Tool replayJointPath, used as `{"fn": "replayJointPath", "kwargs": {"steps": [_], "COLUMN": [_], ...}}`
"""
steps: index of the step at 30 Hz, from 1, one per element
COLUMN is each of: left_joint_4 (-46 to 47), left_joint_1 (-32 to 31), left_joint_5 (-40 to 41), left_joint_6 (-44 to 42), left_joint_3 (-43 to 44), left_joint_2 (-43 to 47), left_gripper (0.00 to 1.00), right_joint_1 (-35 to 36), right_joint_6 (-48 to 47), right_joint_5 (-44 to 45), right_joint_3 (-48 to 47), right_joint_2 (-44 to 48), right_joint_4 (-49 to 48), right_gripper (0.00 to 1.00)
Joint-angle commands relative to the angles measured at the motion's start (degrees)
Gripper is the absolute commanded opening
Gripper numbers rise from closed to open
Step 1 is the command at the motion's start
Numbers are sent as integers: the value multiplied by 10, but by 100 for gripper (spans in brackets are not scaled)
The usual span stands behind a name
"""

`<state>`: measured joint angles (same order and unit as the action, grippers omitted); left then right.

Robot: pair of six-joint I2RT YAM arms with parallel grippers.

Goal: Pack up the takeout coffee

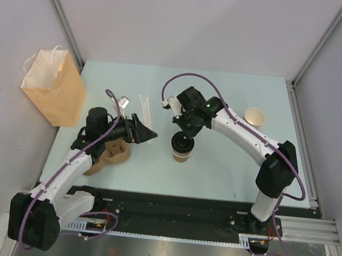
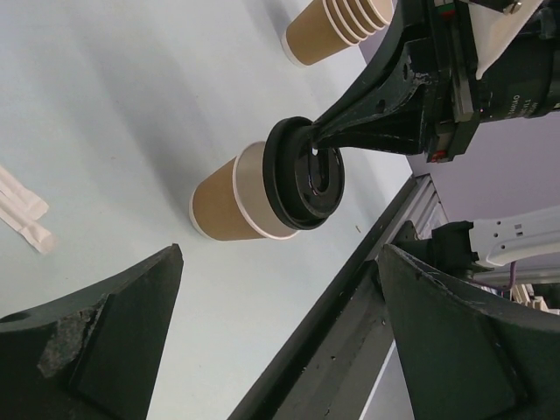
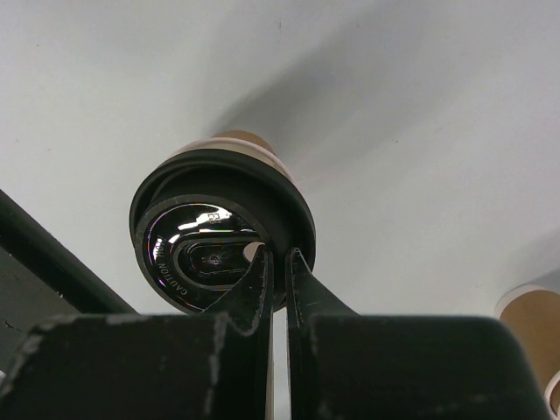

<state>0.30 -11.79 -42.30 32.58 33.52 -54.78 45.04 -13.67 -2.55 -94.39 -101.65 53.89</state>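
At the centre of the worktop [image 1: 234, 104], coffee cup [image 1: 181, 151] upright, lid [image 3: 206, 249] tilted just above it, not yet on. From twelve o'clock, right end effector [image 3: 278, 262] pinched closed, tips holding the lid. At nine o'clock, left end effector [image 1: 147, 132] spread wide, holding nothing.

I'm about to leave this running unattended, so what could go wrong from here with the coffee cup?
The right tool, shut, holds the black lid by its edge over the cup, so the takeout coffee might tip or the lid seat crooked. The left tool stands open beside the cup; closing hard could crush the paper wall or hit the right tool.
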Motion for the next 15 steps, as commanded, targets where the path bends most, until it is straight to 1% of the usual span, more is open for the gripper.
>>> {"fn": "replayJointPath", "kwargs": {"steps": [1,4,15], "left_joint_4": [30,30,34], "left_joint_1": [-3,-3,-4], "left_joint_5": [-16,-17,-20], "left_joint_6": [6,6,7], "left_joint_3": [8,11,12], "left_joint_2": [-9,-16,-30], "left_gripper": [98,97,97], "right_joint_1": [-12,-19,-24], "right_joint_6": [10,11,13], "right_joint_5": [-29,-48,-68], "right_joint_3": [-5,-14,-18], "right_joint_2": [-9,-20,-39], "right_joint_4": [-12,-5,-1], "right_gripper": [0,0,0]}}
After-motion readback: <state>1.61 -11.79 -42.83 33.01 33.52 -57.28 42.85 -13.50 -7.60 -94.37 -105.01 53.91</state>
